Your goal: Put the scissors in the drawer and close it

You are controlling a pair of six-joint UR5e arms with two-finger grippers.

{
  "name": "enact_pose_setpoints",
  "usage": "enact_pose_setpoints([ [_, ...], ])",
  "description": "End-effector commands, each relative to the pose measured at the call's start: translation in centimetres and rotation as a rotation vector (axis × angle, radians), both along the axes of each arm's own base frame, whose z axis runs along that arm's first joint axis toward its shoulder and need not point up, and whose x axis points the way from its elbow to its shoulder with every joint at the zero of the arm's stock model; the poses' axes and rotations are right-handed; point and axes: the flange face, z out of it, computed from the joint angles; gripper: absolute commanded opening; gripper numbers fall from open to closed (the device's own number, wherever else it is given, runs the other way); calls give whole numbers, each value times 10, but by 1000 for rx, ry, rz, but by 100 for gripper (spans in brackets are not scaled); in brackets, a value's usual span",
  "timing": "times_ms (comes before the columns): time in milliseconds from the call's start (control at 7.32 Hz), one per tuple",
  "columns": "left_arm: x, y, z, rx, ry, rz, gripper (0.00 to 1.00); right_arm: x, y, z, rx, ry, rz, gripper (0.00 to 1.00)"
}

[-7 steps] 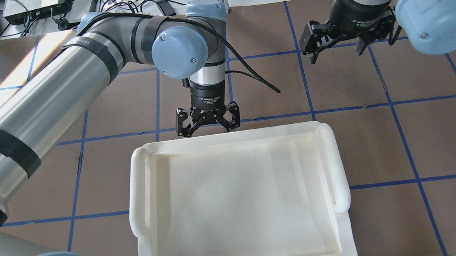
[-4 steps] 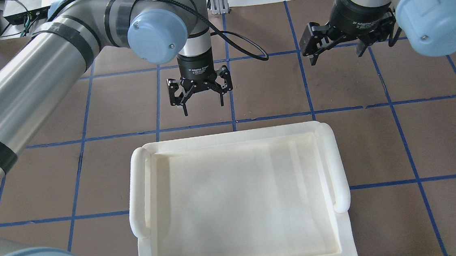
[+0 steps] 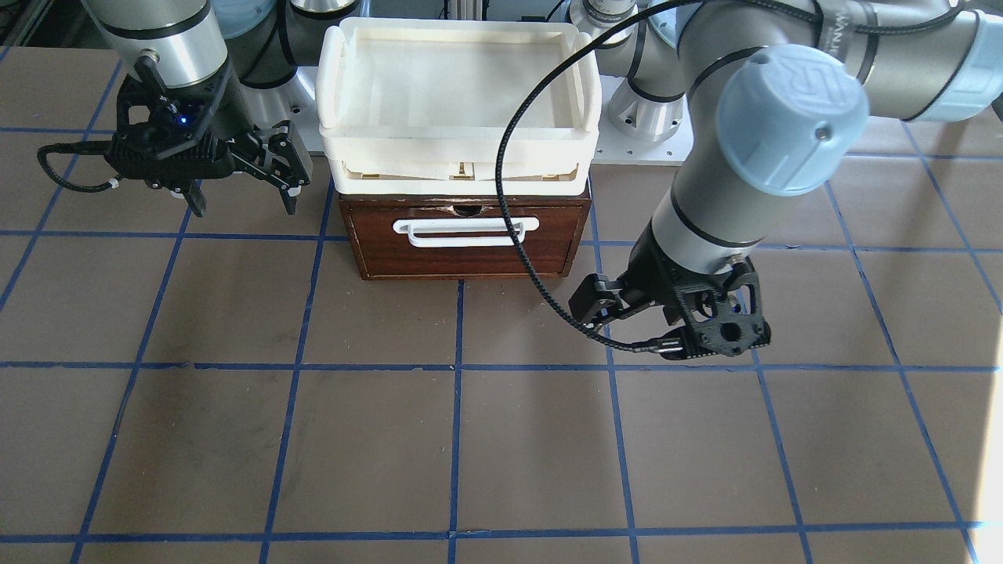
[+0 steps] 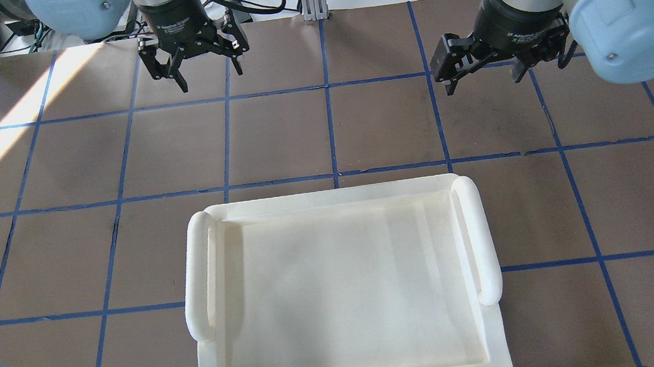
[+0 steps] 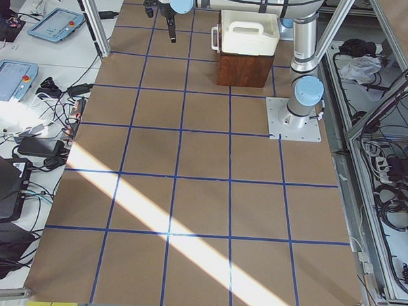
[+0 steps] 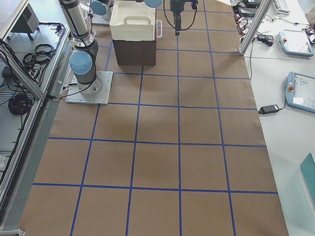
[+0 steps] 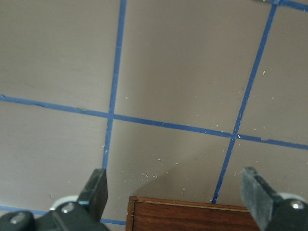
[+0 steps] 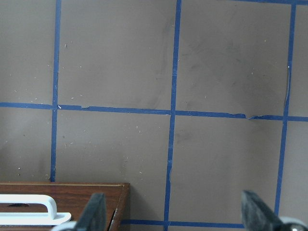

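Observation:
The drawer [image 3: 462, 258] has a dark reddish-brown front and a white bar handle [image 3: 466, 232], and it sits pushed in flush. The scissors are not in view in any frame. My left gripper [image 4: 209, 76] is open and empty, hovering over the table well in front of the drawer; it also shows in the front view [image 3: 670, 304]. Its wrist view shows the drawer's corner [image 7: 192, 214] between the open fingers [image 7: 98, 185]. My right gripper [image 4: 485, 77] is open and empty beside the drawer's other side [image 3: 243, 205]. Its wrist view shows the drawer front [image 8: 91, 202].
A cream-white plastic tray [image 4: 195, 287] sits on top of the drawer cabinet [image 3: 458, 149] and hides it from the overhead view. The brown table [image 3: 470, 454] is marked with a blue tape grid. A black cable [image 3: 517, 227] hangs in front of the drawer.
My left gripper has moved from the tray's front edge out across the table, away from the robot and to the left in the overhead view. It stays open. The right gripper has not moved.

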Motion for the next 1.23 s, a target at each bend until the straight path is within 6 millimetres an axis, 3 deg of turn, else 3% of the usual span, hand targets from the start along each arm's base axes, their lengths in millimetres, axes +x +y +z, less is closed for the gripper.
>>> enact_pose_setpoints([
  [0,51,4,37,-83,-9,1,100,0,-5,-7,14,-1,0,100],
  [273,85,13,54,-111,-26,-33,100,0,-1,-2,3,0,0,100],
  [546,87,35,46,-76,-79,-35,100,0,-1,16,-34,-2,0,100],
  [683,84,46,39,-61,-80,-39,100,3,-4,-11,21,0,6,100],
  [820,83,57,36,-52,-89,-40,100,4,-6,-13,21,0,8,100],
  [1093,82,77,44,-61,-91,-41,100,3,14,38,-91,-5,6,100],
])
